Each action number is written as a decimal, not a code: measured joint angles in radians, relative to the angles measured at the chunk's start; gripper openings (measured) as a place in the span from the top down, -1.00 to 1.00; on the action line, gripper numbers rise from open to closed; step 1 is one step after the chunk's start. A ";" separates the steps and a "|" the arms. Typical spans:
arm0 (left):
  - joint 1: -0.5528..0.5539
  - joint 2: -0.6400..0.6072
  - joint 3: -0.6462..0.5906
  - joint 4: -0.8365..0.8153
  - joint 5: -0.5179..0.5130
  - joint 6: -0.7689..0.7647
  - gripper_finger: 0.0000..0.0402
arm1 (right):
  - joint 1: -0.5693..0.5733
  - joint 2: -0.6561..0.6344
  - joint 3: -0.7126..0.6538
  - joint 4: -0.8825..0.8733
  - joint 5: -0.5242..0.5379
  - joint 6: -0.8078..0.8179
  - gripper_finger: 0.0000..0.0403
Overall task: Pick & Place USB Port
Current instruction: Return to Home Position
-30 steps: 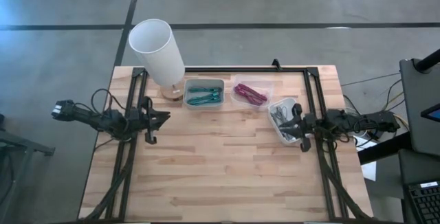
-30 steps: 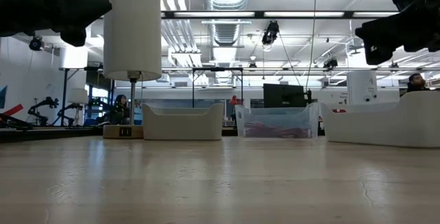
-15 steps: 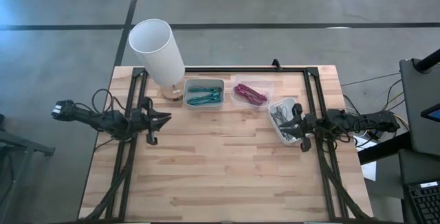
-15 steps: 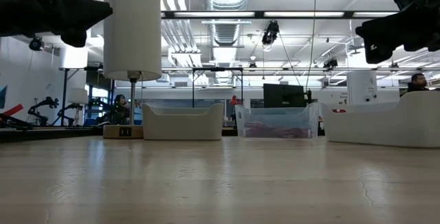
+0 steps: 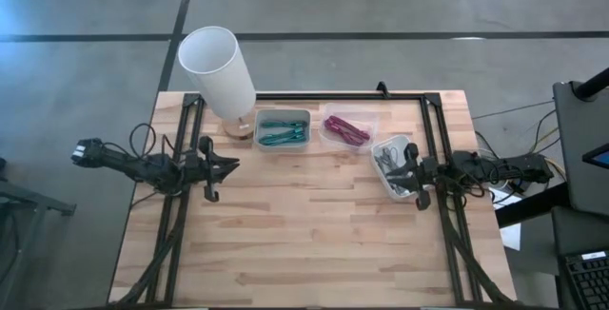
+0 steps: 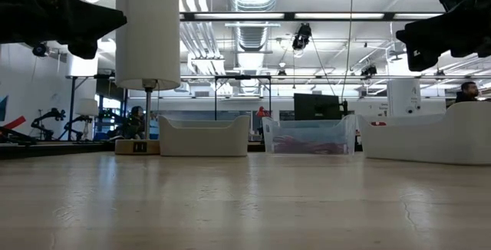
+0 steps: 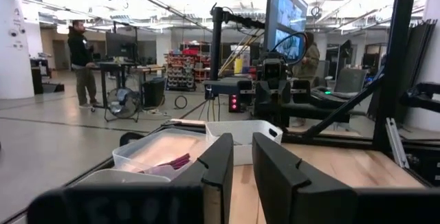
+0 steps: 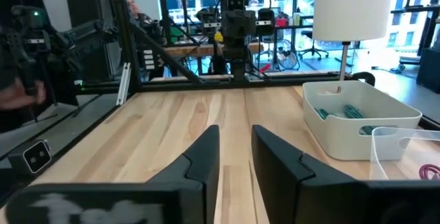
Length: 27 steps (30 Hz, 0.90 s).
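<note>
- High view: the left claw (image 5: pixel 228 164) hangs over the left edge of the worktop (image 5: pixel 304 243), a touch lower than half a second ago. The right claw (image 5: pixel 409 172) has not shifted and sits over the white bin (image 5: pixel 377 158) at the right.
- The black and white cables (image 5: pixel 390 167) lie in that bin, and none shows loose on the wood. A bin of teal cables (image 5: pixel 283 129) and a clear tray of red cables (image 5: pixel 345 129) stand beside the lamp (image 5: pixel 217 67) at the back.
- Low view: both arms hang high at the picture's top corners, well clear of the wood, and nothing lies on the bare surface in front of the row of bins.
- Left wrist view: the left claw's fingers (image 7: pixel 220 169) stand a narrow gap apart with nothing between them. The row of bins runs ahead toward the right arm.
- Right wrist view: the right claw's fingers (image 8: pixel 275 162) show the same narrow gap, also empty, and face along the bare wood toward the left arm.
- Judgement: only the left arm's small drift has changed, and no cable is in either claw. The sorting looks done, and what remains is for the arms to settle at rest. The right claw, being above the bin, should lift clear without catching a cable.
</note>
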 joint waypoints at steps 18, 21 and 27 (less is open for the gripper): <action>0.000 0.000 0.000 -0.006 0.000 -0.002 0.70 | 0.000 0.000 0.000 0.000 0.000 -0.004 0.63; 0.000 0.000 0.000 -0.006 0.000 -0.002 0.70 | 0.000 0.000 0.000 0.000 0.001 -0.004 0.65; 0.000 0.000 -0.001 -0.006 0.000 -0.002 0.70 | 0.000 0.000 0.000 0.000 0.001 -0.004 0.64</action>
